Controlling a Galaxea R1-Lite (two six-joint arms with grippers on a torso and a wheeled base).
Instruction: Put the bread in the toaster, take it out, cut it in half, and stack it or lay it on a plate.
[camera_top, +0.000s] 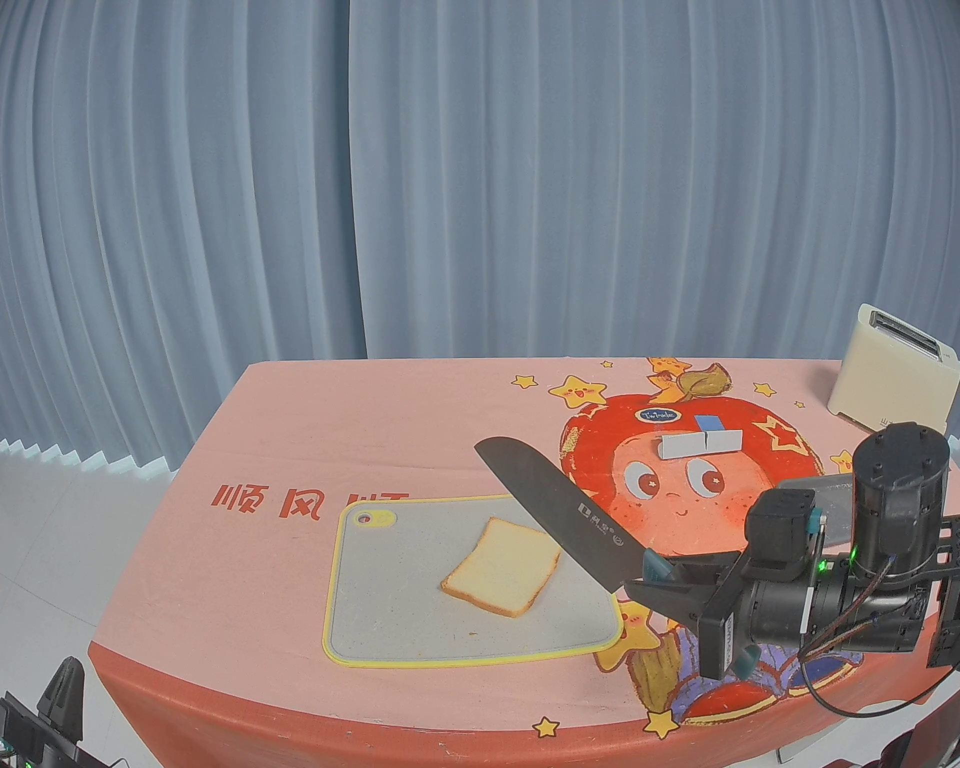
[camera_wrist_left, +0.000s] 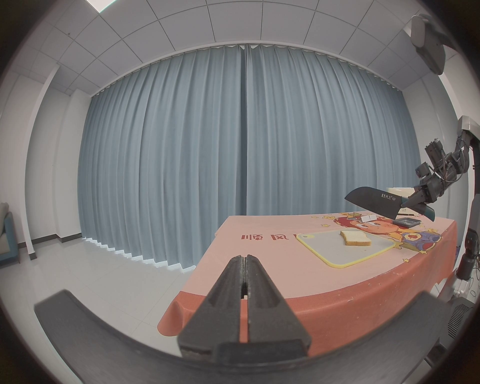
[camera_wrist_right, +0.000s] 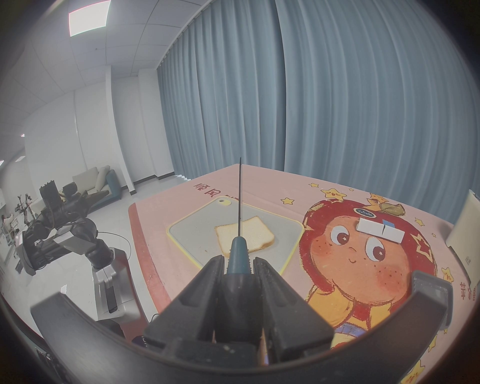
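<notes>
There's the right gripper (camera_top: 668, 582) clamped on the handle of the black knife (camera_top: 560, 520), blade on edge and held in the air over the right side of the cutting board (camera_top: 390, 610), lining up, I'd say, to halve the slice of bread (camera_top: 502, 566) lying flat mid-board, well apart from the toaster (camera_top: 895, 372) at the tabletop's (camera_top: 300, 440) far right. The right arm lies level, in from the right edge, knife pointing left and away; the left gripper (camera_wrist_left: 245, 265) hangs pressed closed and empty off the tabletop's left side
</notes>
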